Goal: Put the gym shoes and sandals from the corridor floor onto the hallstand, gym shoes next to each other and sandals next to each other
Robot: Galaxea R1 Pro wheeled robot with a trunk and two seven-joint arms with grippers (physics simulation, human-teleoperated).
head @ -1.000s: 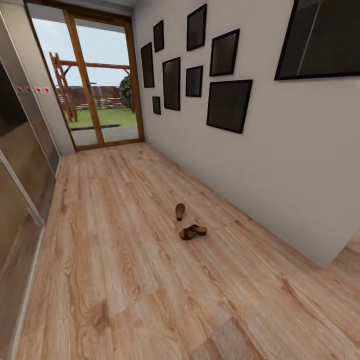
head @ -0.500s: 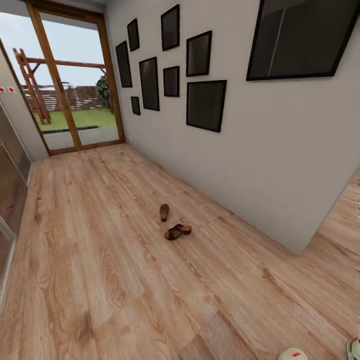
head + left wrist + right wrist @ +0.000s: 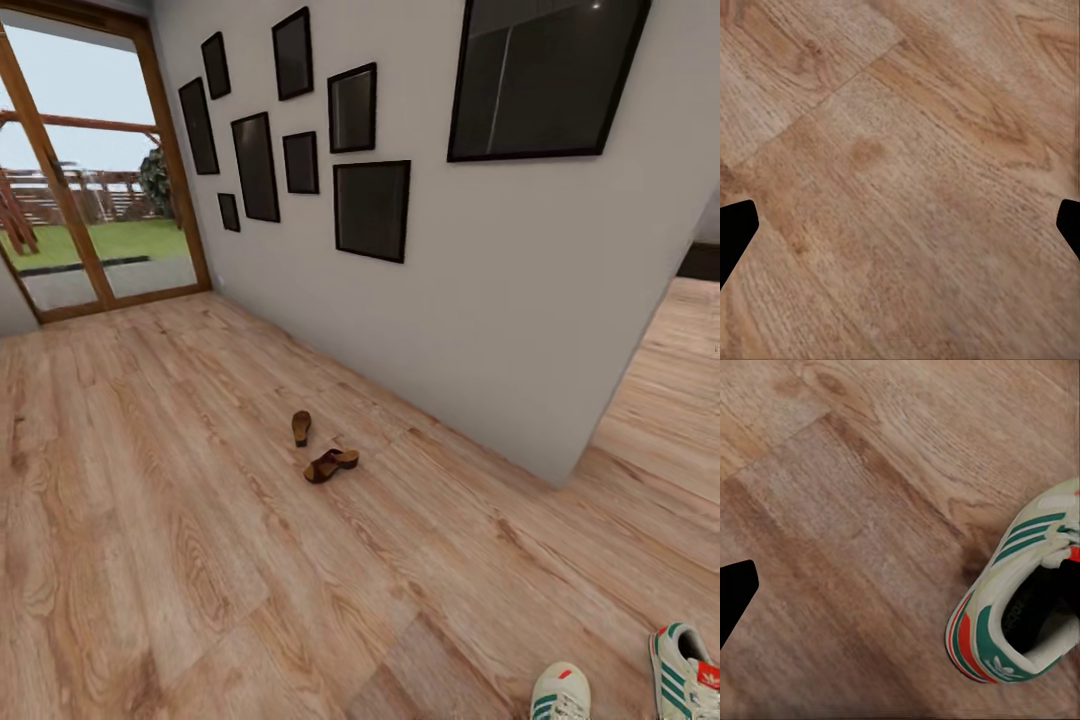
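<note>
Two dark brown sandals point(image 3: 320, 452) with tan soles on the corridor floor point(image 3: 180, 520), near the wall. Cream gym shoes point(image 3: 690, 668), green-striped, red-tabbed, near the head view's lower right corner. Left tool point(image 3: 900, 232) spread wide, empty; right tool's point(image 3: 735, 592) opening unclear.

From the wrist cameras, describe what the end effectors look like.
Little shows: the left end effector's fingertips are flat black, blunt wedge shapes at the picture's edges, with no markings or cables visible. Two matching black fingertips of the right end effector show. Arms are out of frame.
</note>
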